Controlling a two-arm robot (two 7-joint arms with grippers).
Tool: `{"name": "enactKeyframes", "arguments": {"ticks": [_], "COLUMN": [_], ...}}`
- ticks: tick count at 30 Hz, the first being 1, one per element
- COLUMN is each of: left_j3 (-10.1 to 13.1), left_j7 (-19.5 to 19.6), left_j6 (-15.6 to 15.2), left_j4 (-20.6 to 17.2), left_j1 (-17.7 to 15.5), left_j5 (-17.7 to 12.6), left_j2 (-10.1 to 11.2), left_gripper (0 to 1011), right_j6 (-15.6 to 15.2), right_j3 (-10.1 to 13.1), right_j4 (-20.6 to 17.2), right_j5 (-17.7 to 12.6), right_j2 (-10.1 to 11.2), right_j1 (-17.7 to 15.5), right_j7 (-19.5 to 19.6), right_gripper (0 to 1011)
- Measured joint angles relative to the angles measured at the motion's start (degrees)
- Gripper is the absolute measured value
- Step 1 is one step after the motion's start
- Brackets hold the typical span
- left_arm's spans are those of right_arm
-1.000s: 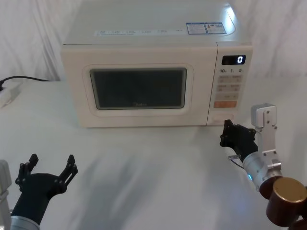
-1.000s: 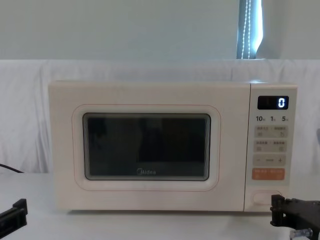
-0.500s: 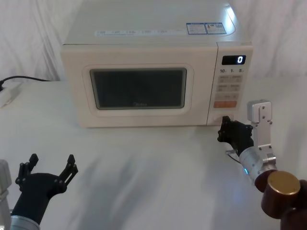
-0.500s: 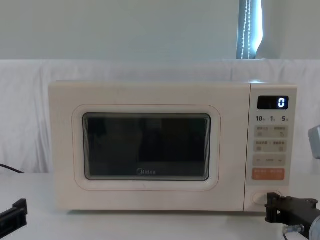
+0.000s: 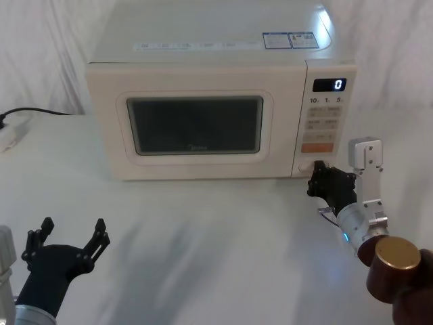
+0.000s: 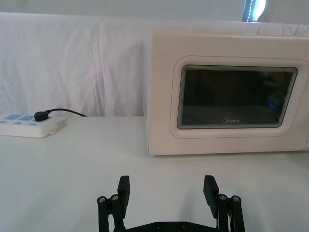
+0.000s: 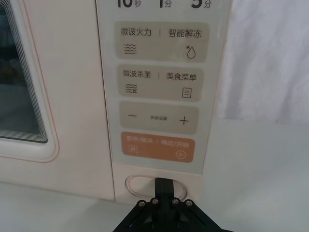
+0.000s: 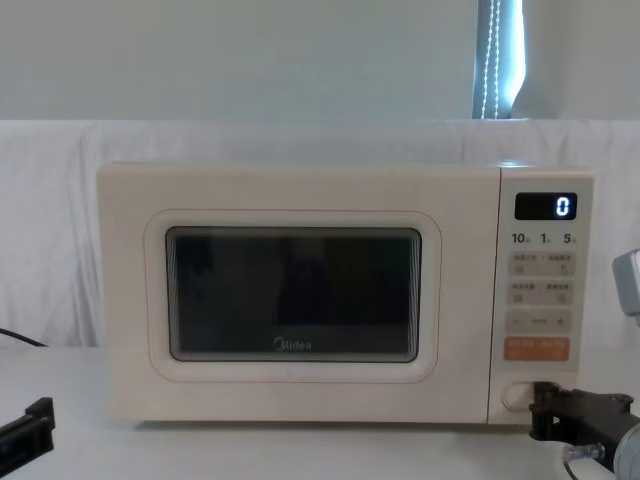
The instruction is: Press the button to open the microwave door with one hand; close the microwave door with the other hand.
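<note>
Head view: cream microwave on a white table (image 5: 203,223); the microwave door (image 5: 196,122) flush and closed, the button (image 5: 310,167) at the foot of the control panel (image 5: 325,115), display reading 0. The right gripper (image 5: 316,177) sits at the button, fingers pressed together. The left gripper (image 5: 71,238), low on the near left and well apart from the oven, has its fingers spread around nothing. A black cable (image 5: 34,112) lies at far left.

Left wrist view: door window with Midea logo; a power strip (image 6: 26,125) with a plug in it on the table beside the oven, which the head view crops.

Right wrist view: close on the panel, with the orange key strip (image 7: 158,147) just above the oval button; the closed fingertips (image 7: 164,185) cover its middle.

Chest view: side-on, the right gripper's tip meets the button's right edge; a plain white cloth hangs behind.
</note>
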State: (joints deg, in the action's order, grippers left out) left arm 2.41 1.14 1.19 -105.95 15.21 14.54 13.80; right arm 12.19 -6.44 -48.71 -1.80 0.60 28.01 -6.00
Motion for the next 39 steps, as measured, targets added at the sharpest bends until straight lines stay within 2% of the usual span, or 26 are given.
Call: {"name": "enactKeyframes", "arguments": {"ticks": [27,39], "left_j3": [0.0,0.0], "left_j7": [0.0,0.0], "left_j6": [0.0,0.0], "left_j4": [0.0,0.0], "left_j1": [0.0,0.0], "left_j5": [0.0,0.0], "left_j2": [0.0,0.0], "left_gripper": [1001,1001], "right_j6": [1.2,1.3], "right_j3": [0.8,1.0], "right_j4": [4.8,5.2], "right_j5": [0.9,1.3], "right_j2": [-0.9,-1.0], "right_j1": [2.6,3.0], "right_j7": [0.7,0.9], "right_gripper": [0,0]}}
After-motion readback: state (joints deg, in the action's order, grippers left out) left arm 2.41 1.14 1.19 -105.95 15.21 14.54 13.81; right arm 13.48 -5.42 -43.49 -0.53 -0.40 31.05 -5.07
